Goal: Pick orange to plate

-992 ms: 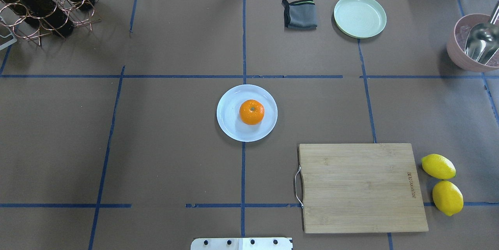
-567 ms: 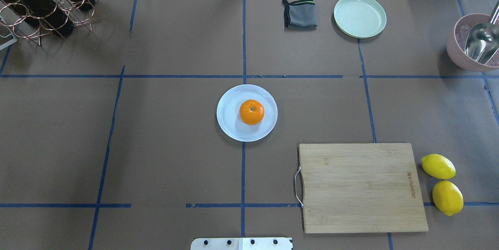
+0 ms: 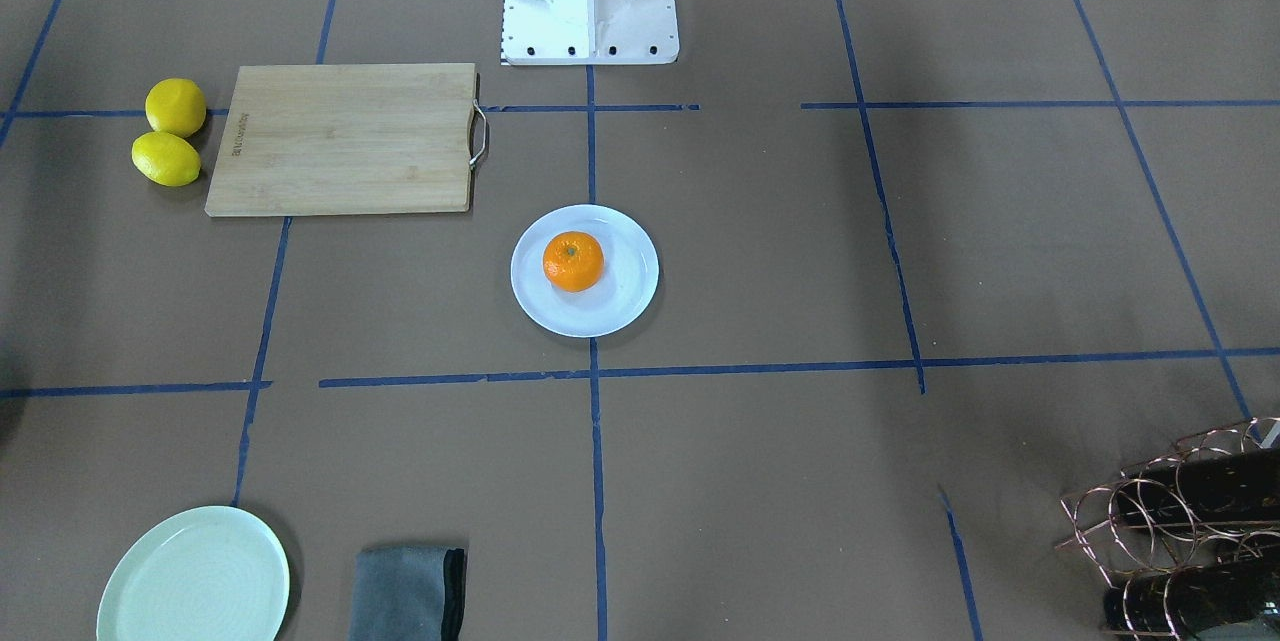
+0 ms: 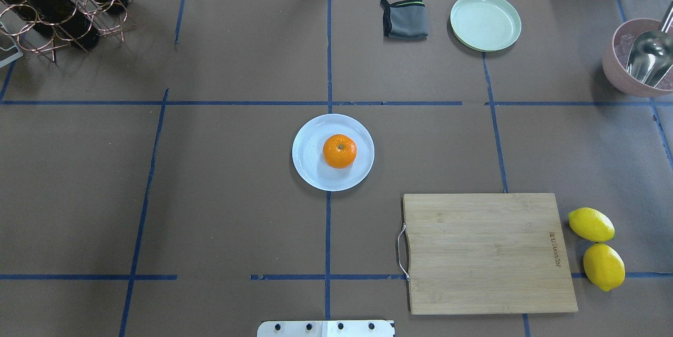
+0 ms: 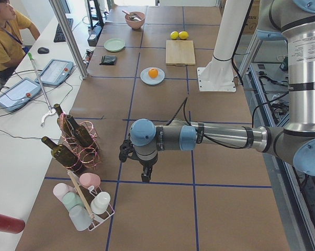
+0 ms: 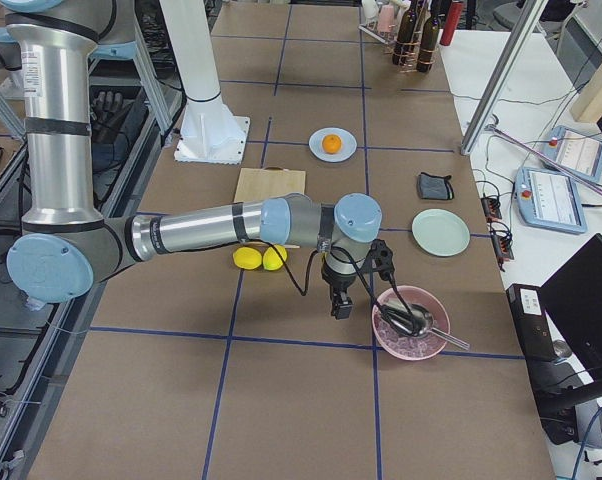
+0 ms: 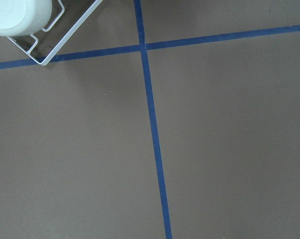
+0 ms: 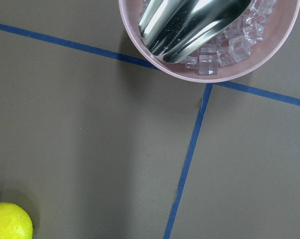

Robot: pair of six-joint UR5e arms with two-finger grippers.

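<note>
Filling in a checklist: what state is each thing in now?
orange: on the plate, ungrasped.
plate: flat, holding the orange.
cloth: folded.
pink bowl: holds ice and scoop.
left end effector: open or shut, cannot tell.
right end effector: likewise cannot tell.

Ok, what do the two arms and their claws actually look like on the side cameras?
The left arm and the right arm are both silver-grey tubes with pale blue joint caps. A black cable loops off each forearm. Each claw is small and black: left claw, right claw. The left arm carries a small printed label, which is unreadable.
</note>
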